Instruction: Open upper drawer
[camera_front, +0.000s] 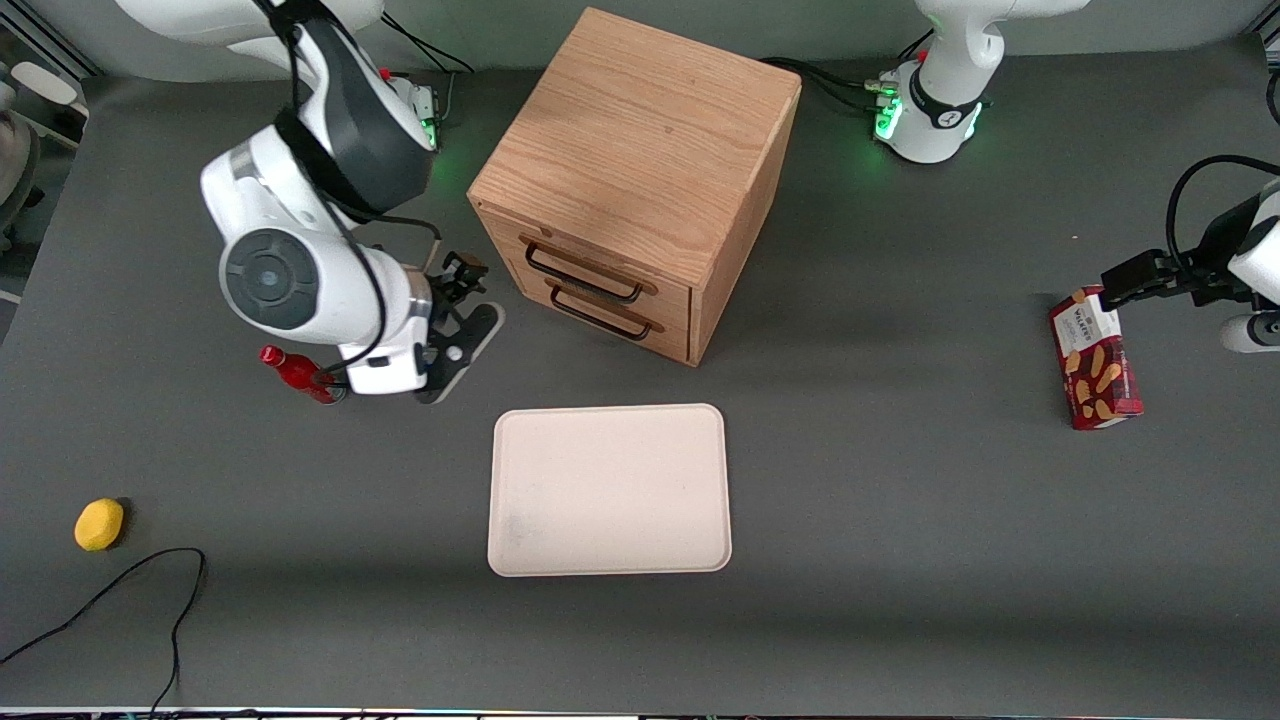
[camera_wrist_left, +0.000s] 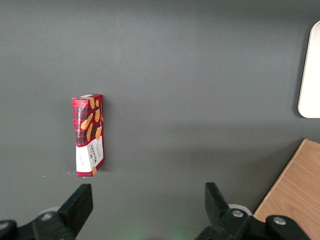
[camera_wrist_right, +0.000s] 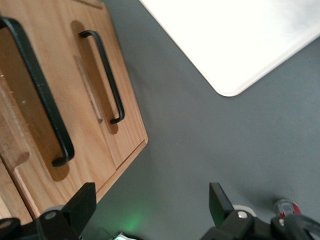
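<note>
The oak cabinet stands at the middle of the table, both drawer fronts flush with its face. The upper drawer carries a thin black wire handle; the wrist view shows that same handle left of the lower drawer's handle. My gripper hangs high over the table in front of the cabinet, off toward the working arm's end and apart from both handles. In the wrist view the gripper is open, with only bare grey table between its fingers.
A cream tray lies nearer the front camera than the cabinet. A small red bottle stands beside my wrist. A yellow lemon and a black cable lie nearer the camera. A red biscuit box sits at the parked arm's end.
</note>
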